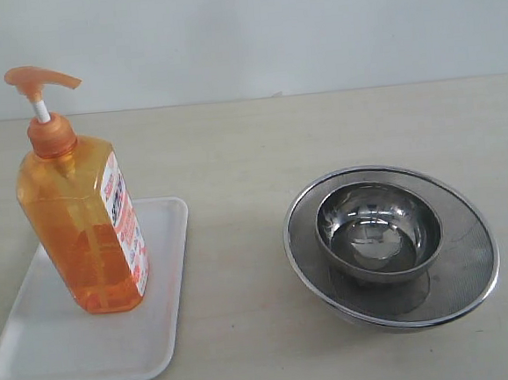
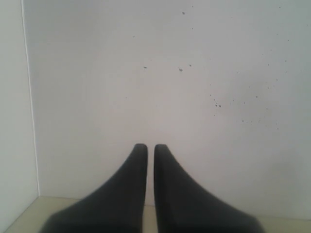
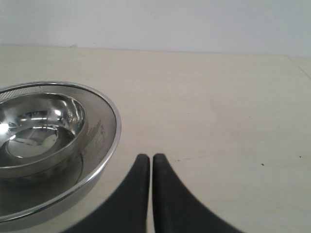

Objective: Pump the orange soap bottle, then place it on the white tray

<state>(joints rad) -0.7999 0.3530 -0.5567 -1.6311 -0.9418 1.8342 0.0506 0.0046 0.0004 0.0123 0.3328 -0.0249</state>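
Note:
The orange soap bottle (image 1: 85, 230) stands upright on the white tray (image 1: 46, 347) at the left of the exterior view, its pump head (image 1: 39, 80) raised and its white-and-red label facing right. Neither arm shows in the exterior view. My left gripper (image 2: 146, 145) is shut with nothing between its fingers, facing a speckled white wall. My right gripper (image 3: 147, 156) is shut and empty, low over the table beside the mesh strainer. The bottle and the tray are out of both wrist views.
A round steel bowl (image 1: 379, 229) sits inside a mesh strainer (image 1: 462, 262) at the right of the table; both also show in the right wrist view as the bowl (image 3: 39, 126) and strainer (image 3: 99, 133). A white wall backs the table.

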